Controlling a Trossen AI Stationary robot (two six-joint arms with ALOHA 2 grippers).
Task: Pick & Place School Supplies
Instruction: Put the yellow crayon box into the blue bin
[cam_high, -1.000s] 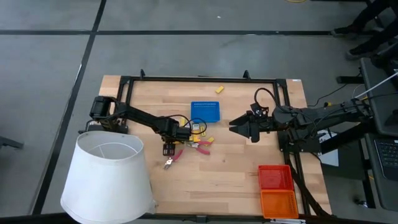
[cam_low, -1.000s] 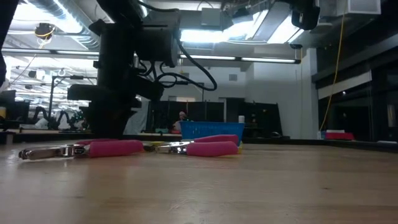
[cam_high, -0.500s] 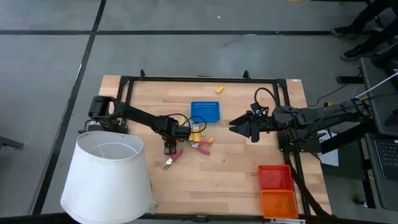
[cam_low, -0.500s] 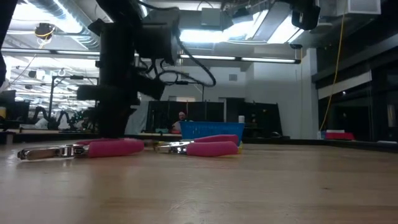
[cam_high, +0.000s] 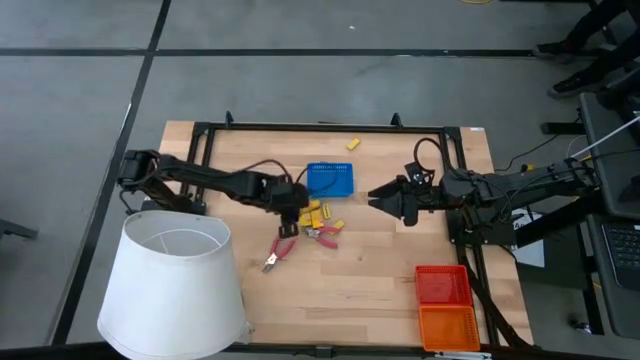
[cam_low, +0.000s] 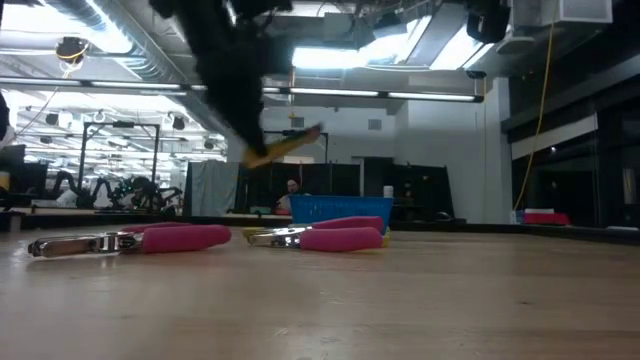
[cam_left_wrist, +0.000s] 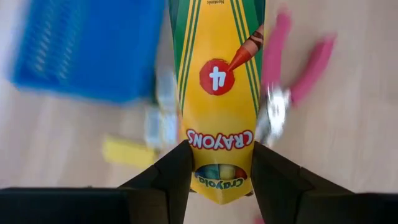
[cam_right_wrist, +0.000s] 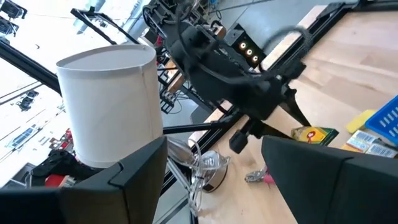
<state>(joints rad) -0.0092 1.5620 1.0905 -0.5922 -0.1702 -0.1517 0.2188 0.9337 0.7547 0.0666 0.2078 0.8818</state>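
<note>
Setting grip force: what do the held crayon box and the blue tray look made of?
The crayon box between the left gripper fingers looks like printed glossy card, with folded edges. The blue tray looks like moulded plastic, with a gridded surface.

The yellow pack (cam_left_wrist: 217, 99) reads "CRAYONS", "Crayola" and "4".

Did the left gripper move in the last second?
Yes. The left gripper, shut on a crayon pack, has lifted off the wood and shifted toward the blue tray, away from the pink-handled pliers it was beside.
</note>
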